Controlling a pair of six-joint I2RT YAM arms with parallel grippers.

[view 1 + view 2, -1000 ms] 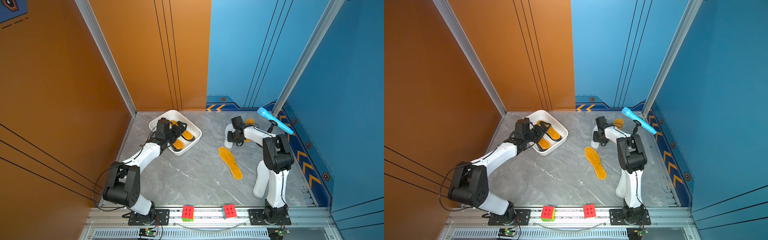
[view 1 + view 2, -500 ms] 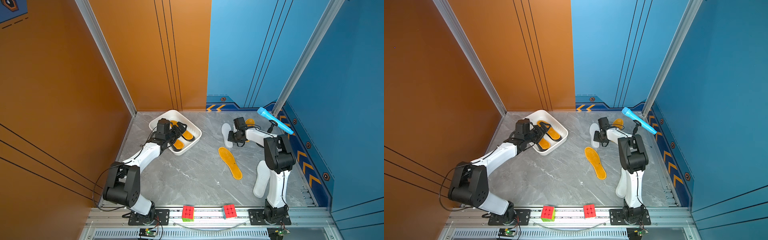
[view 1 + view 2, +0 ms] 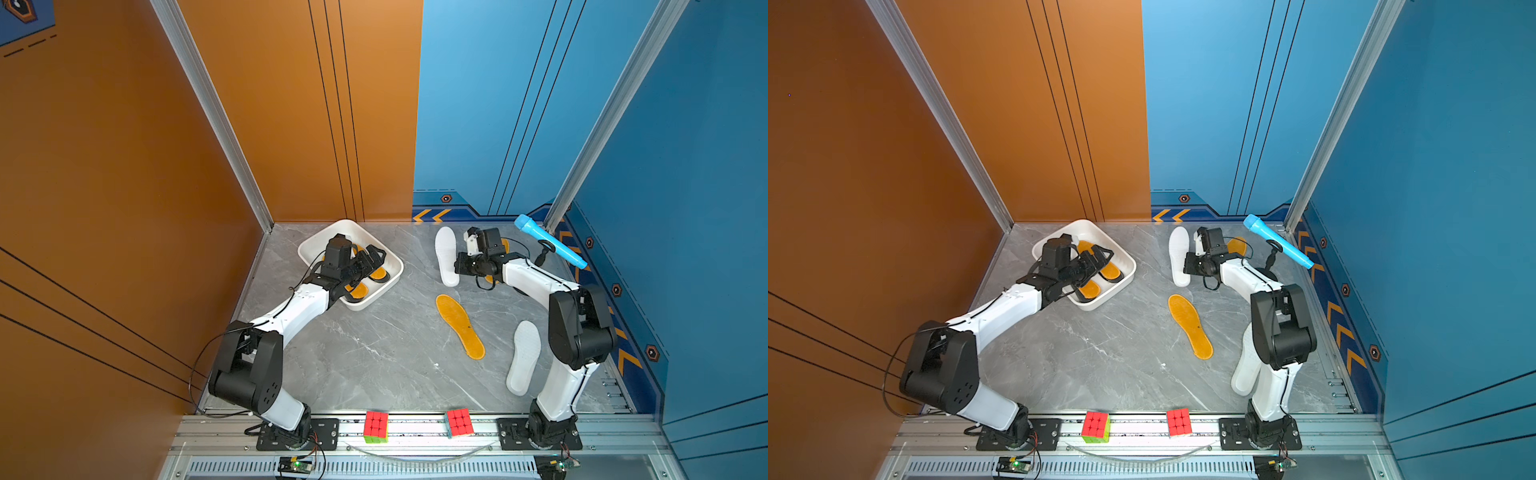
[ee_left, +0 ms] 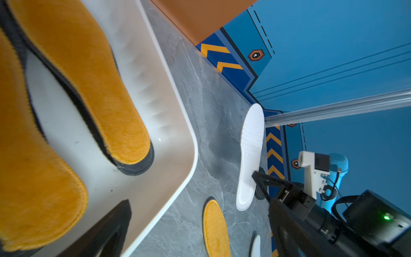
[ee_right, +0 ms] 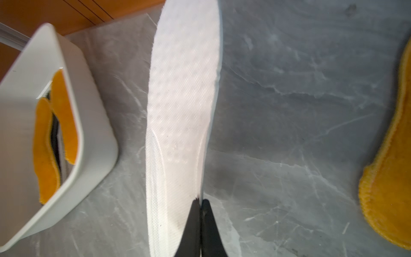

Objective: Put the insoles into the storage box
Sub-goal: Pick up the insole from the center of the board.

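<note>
The storage box (image 3: 392,266) (image 3: 1128,266) (image 5: 93,124) is a white tray at the back left. In it lie orange insoles (image 4: 84,73) on black ones (image 4: 135,168). My left gripper (image 3: 372,258) (image 4: 198,235) hangs open over the box, holding nothing. My right gripper (image 3: 457,266) (image 5: 201,201) is shut on the side edge of a white insole (image 3: 446,255) (image 3: 1178,255) (image 5: 182,100) near its heel. On the floor, an orange insole (image 3: 459,326) (image 3: 1190,326) lies mid-right. Another white insole (image 3: 524,357) rests by the right arm's base. A further orange insole (image 3: 1236,246) peeks out behind the right arm.
A blue microphone (image 3: 548,241) leans in the back right corner. Two Rubik's cubes (image 3: 376,426) (image 3: 459,423) sit on the front rail. Orange and blue walls enclose the grey floor (image 3: 374,353) on three sides.
My right gripper has closed on the white insole's edge and lifted it off the floor. The left arm has stayed over the box.
</note>
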